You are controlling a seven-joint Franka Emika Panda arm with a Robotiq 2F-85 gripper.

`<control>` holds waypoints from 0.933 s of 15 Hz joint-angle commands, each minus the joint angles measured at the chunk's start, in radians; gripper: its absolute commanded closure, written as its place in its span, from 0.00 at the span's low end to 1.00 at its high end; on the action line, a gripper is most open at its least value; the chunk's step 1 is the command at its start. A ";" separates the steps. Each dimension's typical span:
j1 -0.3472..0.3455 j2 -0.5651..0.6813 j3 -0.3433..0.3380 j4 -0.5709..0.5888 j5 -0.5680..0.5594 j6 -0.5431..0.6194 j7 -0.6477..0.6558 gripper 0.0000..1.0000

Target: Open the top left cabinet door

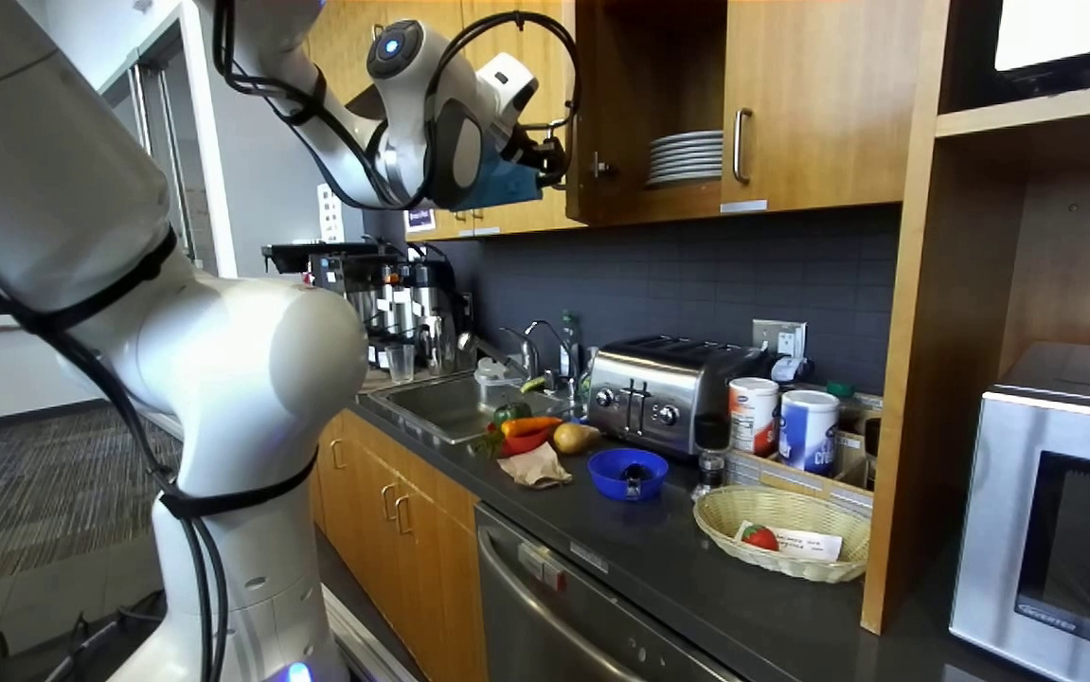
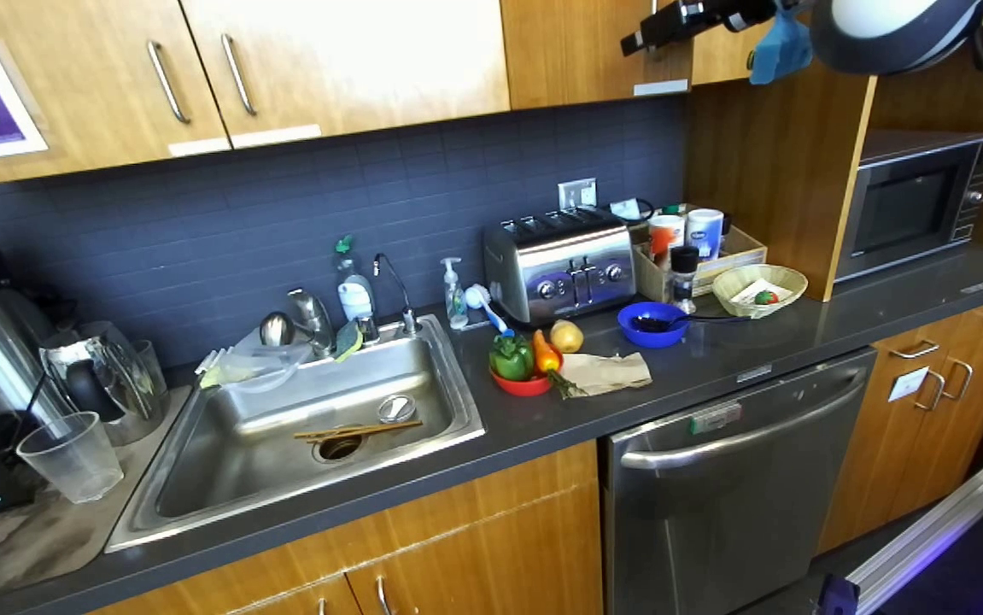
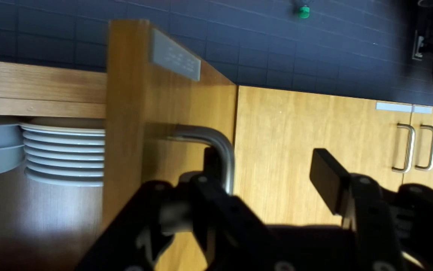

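The top left cabinet door (image 3: 190, 101) stands partly open, swung outward. Its inner face shows in an exterior view (image 1: 606, 104), and its outer face in an exterior view (image 2: 585, 51). Its silver bar handle (image 3: 228, 162) shows close up in the wrist view. My gripper (image 3: 269, 165) is open. Its left finger sits inside the handle's loop, between bar and door; its right finger stands well apart with the bar between them. My gripper also shows beside the door's outer face in both exterior views (image 1: 546, 156) (image 2: 649, 34). The far end of the handle is hidden behind the finger.
White plates (image 1: 687, 156) stand stacked inside the cabinet. The matching right door (image 1: 819, 104) is closed. Closed upper doors (image 2: 354, 60) adjoin on the left. Below are a toaster (image 2: 564, 265), sink (image 2: 457, 410), blue bowl (image 2: 653, 337) and basket (image 2: 790, 295) on the counter.
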 commanded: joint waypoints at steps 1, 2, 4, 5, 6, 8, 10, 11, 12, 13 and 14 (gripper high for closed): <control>0.079 -0.025 -0.050 0.003 -0.038 -0.032 -0.003 0.03; 0.077 -0.045 -0.054 -0.024 -0.039 -0.024 -0.008 0.01; 0.091 -0.059 -0.070 -0.036 -0.049 -0.021 -0.011 0.00; 0.097 -0.057 -0.075 -0.034 -0.052 -0.021 -0.012 0.00; 0.104 -0.052 -0.082 -0.025 -0.056 -0.024 -0.011 0.00; 0.110 -0.048 -0.091 -0.018 -0.063 -0.026 -0.010 0.00; 0.107 -0.050 -0.095 -0.016 -0.070 -0.032 -0.010 0.00; 0.103 -0.052 -0.093 -0.014 -0.071 -0.037 -0.009 0.00; 0.099 -0.056 -0.094 -0.013 -0.073 -0.044 -0.010 0.00; 0.092 -0.063 -0.092 -0.013 -0.074 -0.055 -0.010 0.00; 0.086 -0.068 -0.091 -0.006 -0.075 -0.075 -0.009 0.00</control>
